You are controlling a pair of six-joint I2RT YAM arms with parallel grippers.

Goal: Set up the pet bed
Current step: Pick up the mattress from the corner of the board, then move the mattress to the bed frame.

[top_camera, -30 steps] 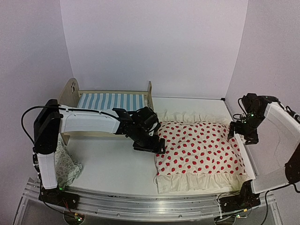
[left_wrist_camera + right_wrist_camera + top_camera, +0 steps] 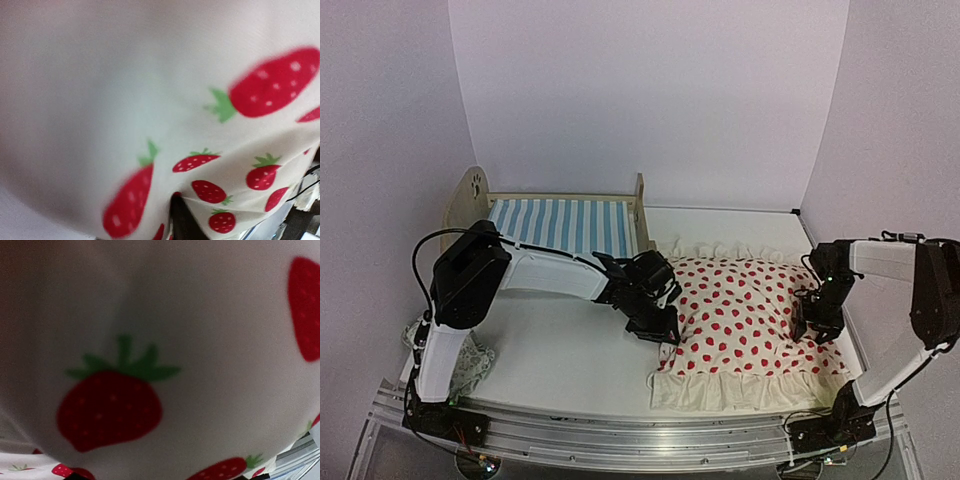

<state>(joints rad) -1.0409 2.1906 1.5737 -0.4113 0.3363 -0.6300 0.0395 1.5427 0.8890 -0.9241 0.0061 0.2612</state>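
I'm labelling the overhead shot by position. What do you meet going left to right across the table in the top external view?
pillow → pet bed → left gripper → blanket → right gripper. Each gripper sits at its own side's edge of the blanket.

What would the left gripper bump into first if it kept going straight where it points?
The cream ruffled blanket with red strawberries. The left gripper aims at its left edge, and fabric fills its wrist view, so it is already touching.
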